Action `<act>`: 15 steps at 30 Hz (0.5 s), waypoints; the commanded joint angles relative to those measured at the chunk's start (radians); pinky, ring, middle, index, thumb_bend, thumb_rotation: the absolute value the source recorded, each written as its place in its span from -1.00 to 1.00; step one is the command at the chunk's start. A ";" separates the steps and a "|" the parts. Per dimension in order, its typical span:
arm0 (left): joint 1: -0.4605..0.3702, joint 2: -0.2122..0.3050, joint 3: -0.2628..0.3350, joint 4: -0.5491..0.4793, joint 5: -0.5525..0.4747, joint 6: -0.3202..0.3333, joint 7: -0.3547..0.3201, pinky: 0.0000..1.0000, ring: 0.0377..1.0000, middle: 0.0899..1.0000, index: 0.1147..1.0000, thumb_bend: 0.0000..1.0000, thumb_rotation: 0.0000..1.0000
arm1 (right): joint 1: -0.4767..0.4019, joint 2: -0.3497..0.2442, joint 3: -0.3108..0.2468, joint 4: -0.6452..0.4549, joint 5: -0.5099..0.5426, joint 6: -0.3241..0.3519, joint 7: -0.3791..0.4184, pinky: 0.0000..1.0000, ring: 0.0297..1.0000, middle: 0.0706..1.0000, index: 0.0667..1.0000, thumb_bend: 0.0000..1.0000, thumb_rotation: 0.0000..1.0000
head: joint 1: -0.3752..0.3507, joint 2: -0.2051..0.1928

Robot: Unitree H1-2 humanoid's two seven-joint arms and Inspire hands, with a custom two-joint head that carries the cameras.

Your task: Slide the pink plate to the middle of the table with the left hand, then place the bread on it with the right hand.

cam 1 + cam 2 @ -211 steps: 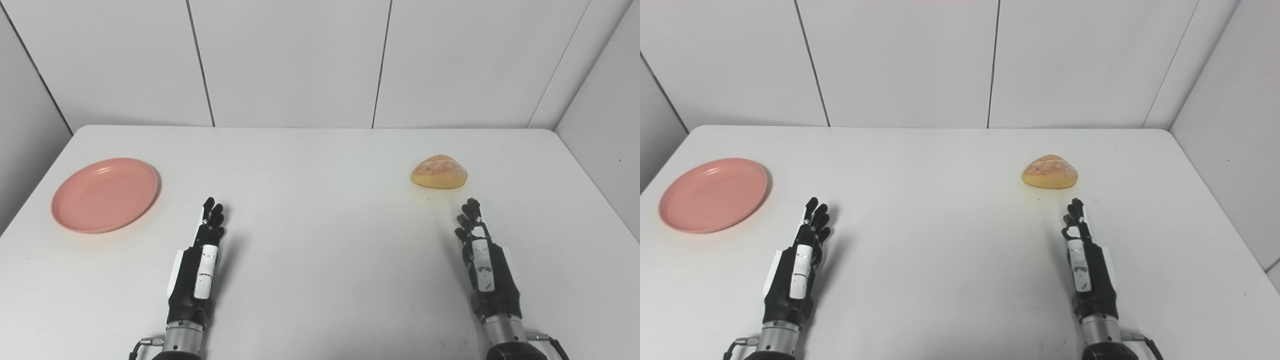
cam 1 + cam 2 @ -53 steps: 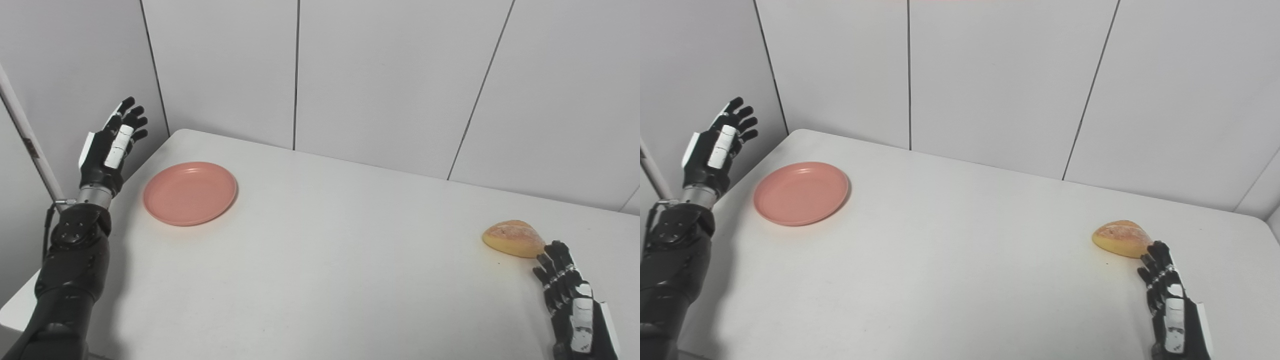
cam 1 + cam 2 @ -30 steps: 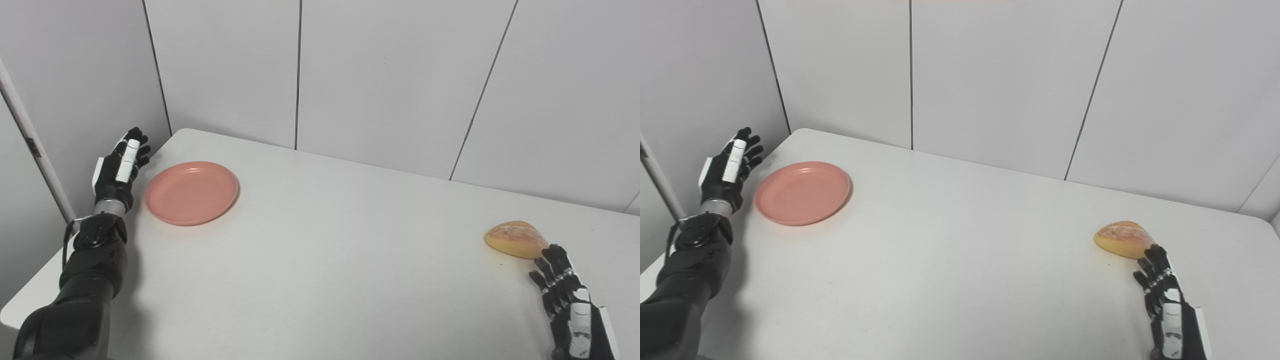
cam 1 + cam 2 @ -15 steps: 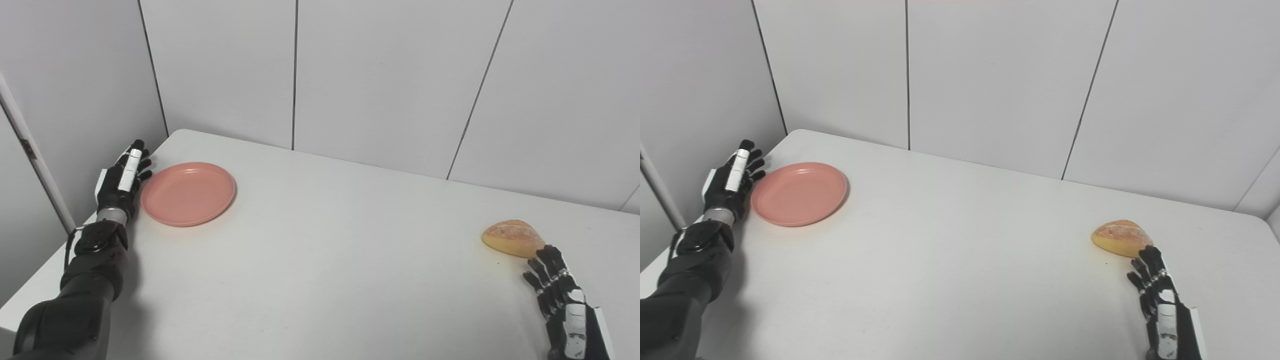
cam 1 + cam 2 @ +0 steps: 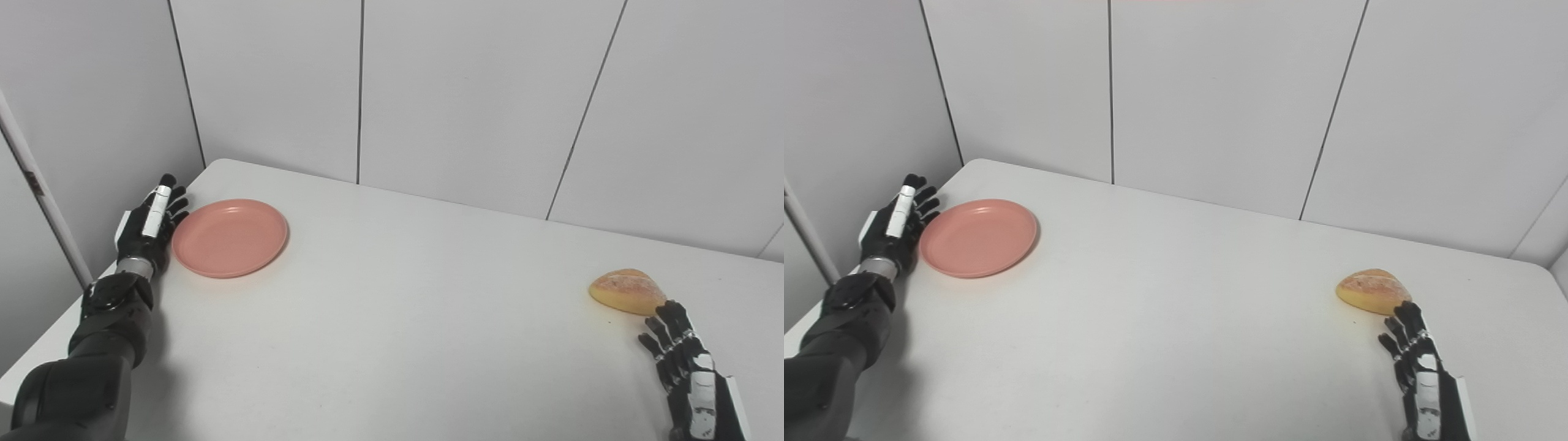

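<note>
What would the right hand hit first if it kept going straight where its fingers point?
The bread. The right hand is open, fingers aimed up the table, their tips just short of the bread's near right edge. It would probably clip that edge rather than the middle, though depth is hard to judge here.

You are looking at a plain white surface (image 5: 392, 318) with rounded corners, set into a corner of pale grey walls (image 5: 465, 92). The walls are made of flat panels split by thin dark vertical seams (image 5: 359, 92), and at the far left a white strip (image 5: 43, 196) leans across the side panel. The light is soft and even, leaving only faint shadows on the surface, and you can see a few small dark specks and scuffs on its top.
</note>
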 commanded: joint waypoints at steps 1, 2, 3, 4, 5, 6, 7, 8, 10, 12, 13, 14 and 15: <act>-0.044 0.016 -0.003 -0.013 -0.002 -0.008 -0.019 0.70 0.73 0.71 0.66 1.00 0.53 | 0.049 0.023 0.016 0.039 0.002 0.019 0.004 0.84 0.87 0.89 0.87 0.68 1.00 | -0.003 0.008; -0.042 0.012 -0.001 -0.019 -0.008 -0.001 -0.022 0.69 0.73 0.72 0.66 1.00 0.53 | 0.049 0.023 0.016 0.040 0.002 0.020 0.002 0.83 0.87 0.89 0.87 0.68 1.00 | -0.003 0.008; -0.039 0.008 0.000 -0.027 -0.009 0.009 -0.020 0.68 0.73 0.72 0.66 1.00 0.52 | 0.048 0.024 0.016 0.040 0.001 0.020 0.001 0.83 0.87 0.89 0.87 0.68 1.00 | -0.003 0.008; -0.037 0.004 -0.002 -0.028 -0.009 0.014 -0.021 0.66 0.73 0.73 0.69 1.00 0.53 | 0.048 0.024 0.016 0.041 0.001 0.020 0.001 0.83 0.87 0.89 0.87 0.68 1.00 | -0.003 0.008; -0.035 0.001 -0.006 -0.029 -0.006 0.011 -0.021 0.65 0.74 0.73 0.71 1.00 0.57 | 0.048 0.024 0.016 0.042 0.001 0.020 0.001 0.83 0.87 0.89 0.86 0.68 1.00 | -0.003 0.008; -0.032 -0.004 -0.009 -0.026 -0.005 0.006 -0.026 0.65 0.75 0.73 0.71 1.00 0.57 | 0.048 0.025 0.016 0.042 0.001 0.018 0.001 0.83 0.87 0.89 0.86 0.68 1.00 | -0.003 0.008; -0.028 -0.009 -0.010 -0.028 -0.007 0.002 -0.034 0.65 0.77 0.74 0.71 1.00 0.56 | 0.048 0.024 0.016 0.042 0.001 0.018 0.002 0.83 0.86 0.89 0.86 0.68 1.00 | -0.003 0.008; -0.025 -0.014 -0.007 -0.031 -0.015 0.002 -0.049 0.64 0.78 0.75 0.72 1.00 0.55 | 0.049 0.024 0.017 0.042 0.003 0.019 0.003 0.83 0.86 0.89 0.86 0.68 1.00 | -0.010 0.011; -0.021 -0.023 -0.006 -0.038 -0.019 0.002 -0.061 0.76 0.85 0.80 0.77 1.00 0.53 | 0.049 0.024 0.017 0.039 0.007 0.023 0.005 0.83 0.87 0.89 0.86 0.68 1.00 | -0.010 0.012; -0.016 -0.031 -0.010 -0.052 -0.015 -0.001 -0.063 0.80 0.87 0.82 0.78 1.00 0.54 | 0.050 0.025 0.017 0.038 0.005 0.024 0.004 0.82 0.87 0.89 0.87 0.69 1.00 | -0.012 0.013; -0.013 -0.035 -0.013 -0.062 -0.012 -0.003 -0.063 0.85 0.90 0.86 0.83 0.91 0.60 | 0.051 0.025 0.017 0.037 0.004 0.024 0.002 0.81 0.86 0.89 0.87 0.70 1.00 | -0.012 0.013; -0.009 -0.039 -0.015 -0.071 -0.010 -0.003 -0.062 0.84 0.90 0.88 0.85 0.86 0.62 | 0.051 0.026 0.018 0.034 0.003 0.026 0.000 0.80 0.85 0.89 0.87 0.71 1.00 | -0.014 0.014; -0.007 -0.042 -0.016 -0.078 -0.009 -0.002 -0.061 0.84 0.90 0.88 0.86 0.85 0.63 | 0.052 0.027 0.018 0.032 0.003 0.029 -0.001 0.80 0.85 0.89 0.87 0.71 1.00 | -0.014 0.014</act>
